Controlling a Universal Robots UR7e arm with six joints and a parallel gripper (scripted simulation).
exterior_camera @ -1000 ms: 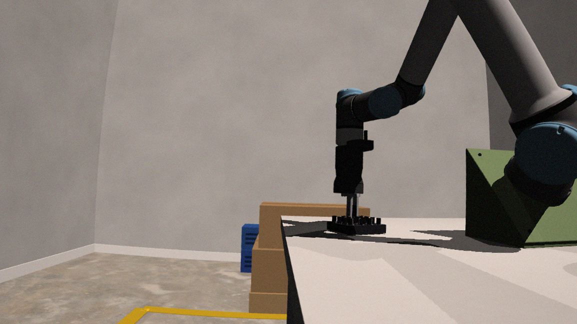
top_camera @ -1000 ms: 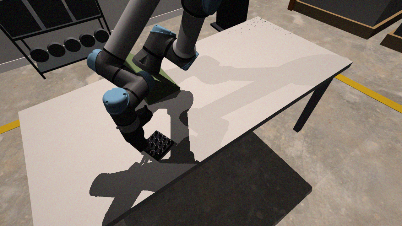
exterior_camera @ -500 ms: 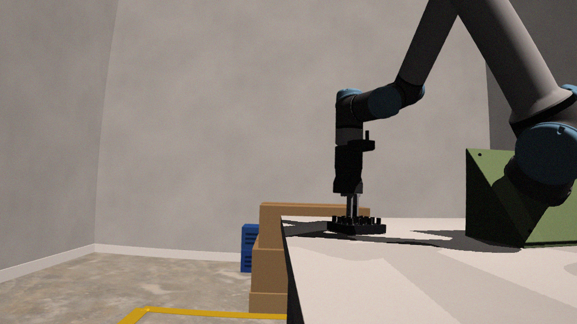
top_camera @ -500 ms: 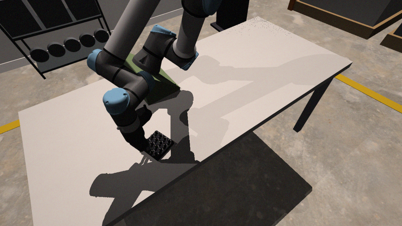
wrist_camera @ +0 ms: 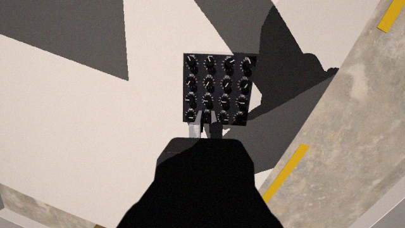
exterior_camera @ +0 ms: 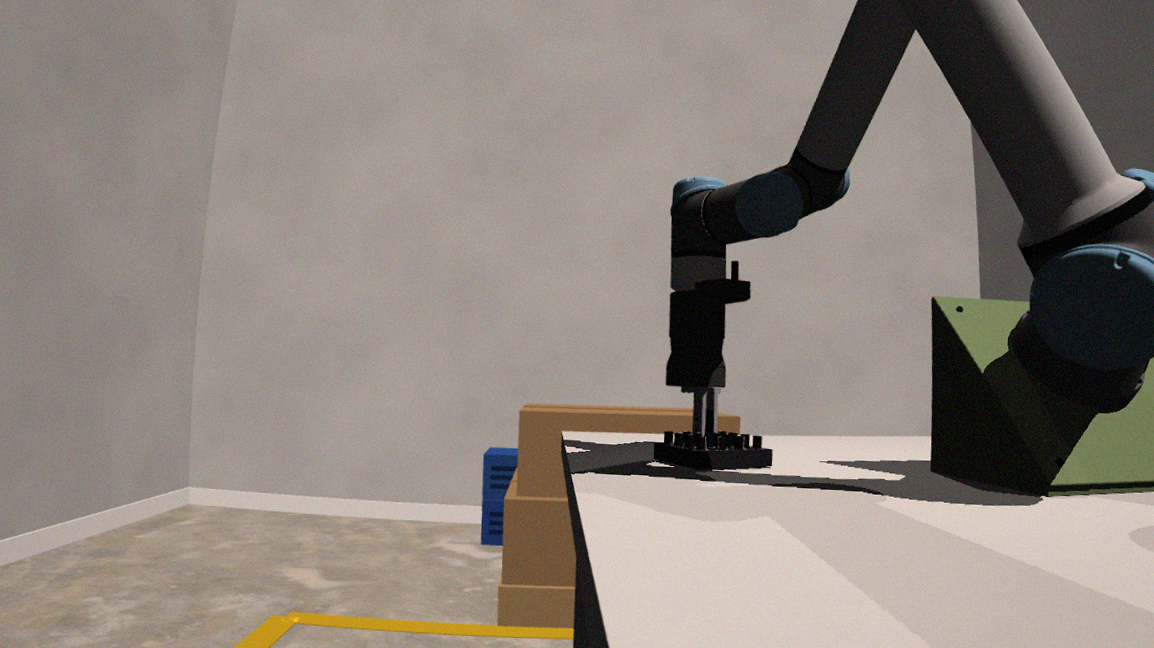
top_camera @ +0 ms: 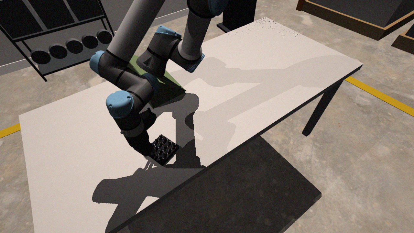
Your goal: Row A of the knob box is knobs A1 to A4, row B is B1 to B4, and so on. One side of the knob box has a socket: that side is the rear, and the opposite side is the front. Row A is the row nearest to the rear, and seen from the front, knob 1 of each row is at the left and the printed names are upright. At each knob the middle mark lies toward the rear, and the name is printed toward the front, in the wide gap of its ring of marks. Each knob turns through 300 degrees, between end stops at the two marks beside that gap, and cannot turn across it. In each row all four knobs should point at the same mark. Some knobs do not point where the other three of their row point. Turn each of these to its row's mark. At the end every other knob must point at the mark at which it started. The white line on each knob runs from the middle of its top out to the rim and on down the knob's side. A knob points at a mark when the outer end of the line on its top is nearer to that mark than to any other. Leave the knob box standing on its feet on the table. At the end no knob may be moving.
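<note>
Knob box: black square box with sixteen black round knobs in four rows (top_camera: pixel 172 155) (exterior_camera: pixel 739 460) (wrist_camera: pixel 216 90), lying on the pale rectangular bench (top_camera: pixel 269 49) (exterior_camera: pixel 729 547) (wrist_camera: pixel 63 126), near one long edge.
Jaws: the grey two-finger jaws (top_camera: pixel 150 155) (exterior_camera: pixel 704 433) stand narrow, pointing down at the knob box, one finger either side of a knob in the row nearest the gripper body; whether they grip it, I cannot tell.
Straddled knob: second from the left in the wrist view (wrist_camera: pixel 207 117), its white line not readable.
Writing: tiny pale names print beside the knobs, too small to read; no brand legible.
White lines: in the wrist view's far row, the third knob from the left (wrist_camera: pixel 229 63) points up and right, the other three up and left.
Top view only: a black rack (top_camera: pixel 30 62) with dark discs, well apart from the knob box.
Exterior view only: blue slotted crates (exterior_camera: pixel 495 496) beside brown stacked boxes (exterior_camera: pixel 541 535), beyond the knob box.
Top and exterior: green wedge-shaped mount (top_camera: pixel 170 88) (exterior_camera: pixel 975 408), apart from the knob box on the same bench.
</note>
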